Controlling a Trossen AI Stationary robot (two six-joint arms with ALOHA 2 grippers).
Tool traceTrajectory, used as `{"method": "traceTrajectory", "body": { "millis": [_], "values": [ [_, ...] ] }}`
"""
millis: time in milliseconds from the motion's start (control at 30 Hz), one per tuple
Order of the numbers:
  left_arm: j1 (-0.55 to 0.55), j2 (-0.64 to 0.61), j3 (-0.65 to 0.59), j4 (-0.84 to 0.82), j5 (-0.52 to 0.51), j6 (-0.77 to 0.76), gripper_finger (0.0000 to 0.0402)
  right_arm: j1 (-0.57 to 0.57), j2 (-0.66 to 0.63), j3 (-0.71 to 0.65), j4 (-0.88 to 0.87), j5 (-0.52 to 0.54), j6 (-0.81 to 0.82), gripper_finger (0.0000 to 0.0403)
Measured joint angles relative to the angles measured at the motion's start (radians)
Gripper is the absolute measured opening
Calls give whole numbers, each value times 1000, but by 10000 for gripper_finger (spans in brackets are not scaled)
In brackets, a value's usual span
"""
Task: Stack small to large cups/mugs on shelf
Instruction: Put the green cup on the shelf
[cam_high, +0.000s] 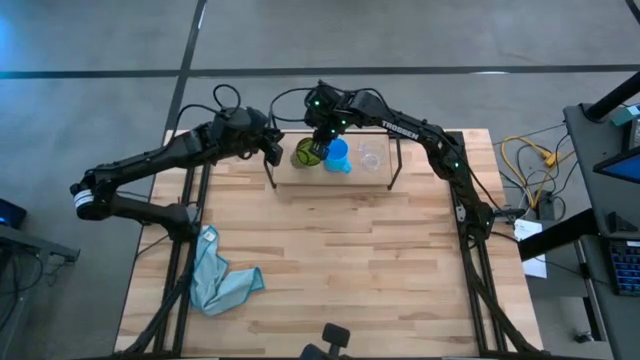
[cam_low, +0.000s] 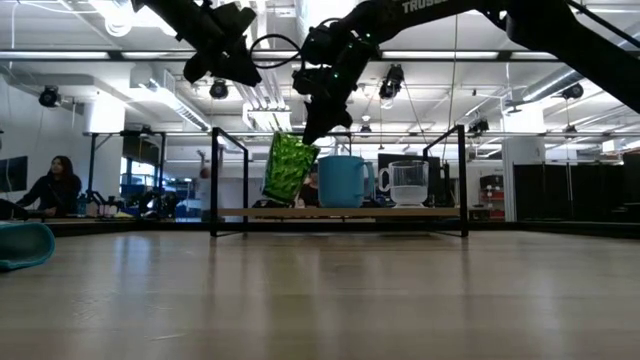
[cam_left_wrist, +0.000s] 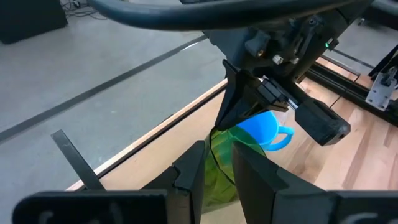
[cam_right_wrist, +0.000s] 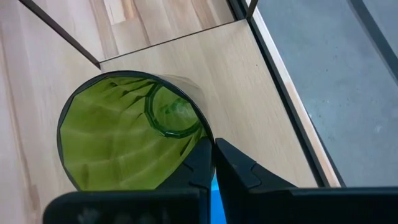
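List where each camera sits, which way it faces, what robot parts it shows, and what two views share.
High: overhead, straight down on the table; both arms.
Low: table height, level toward the shelf; arms enter from above.
Left wrist: past its own slightly open fingers toward the right end effector.
Right wrist: down into the green cup, fingers pinching its rim.
Shared: high and low both show the blue mug and clear cup.

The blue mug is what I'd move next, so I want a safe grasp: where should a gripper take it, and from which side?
Probably the rim of the blue mug, from above. It stands upright and open-topped on the shelf, with the green cup tilted in the right gripper on one side and the clear cup close on the other, crowding any sideways approach.
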Motion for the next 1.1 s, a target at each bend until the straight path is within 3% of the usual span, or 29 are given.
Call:
{"method": "traceTrajectory", "body": {
  "millis": [900, 1100],
  "values": [
    [0, -1, 0, -1, 2, 0, 66, 0, 0, 0, -6, -2, 32, 9],
    [0, -1, 0, -1, 19, 1, 66, 0, 0, 0, 7, -1, 46, 37]
  ]
}}
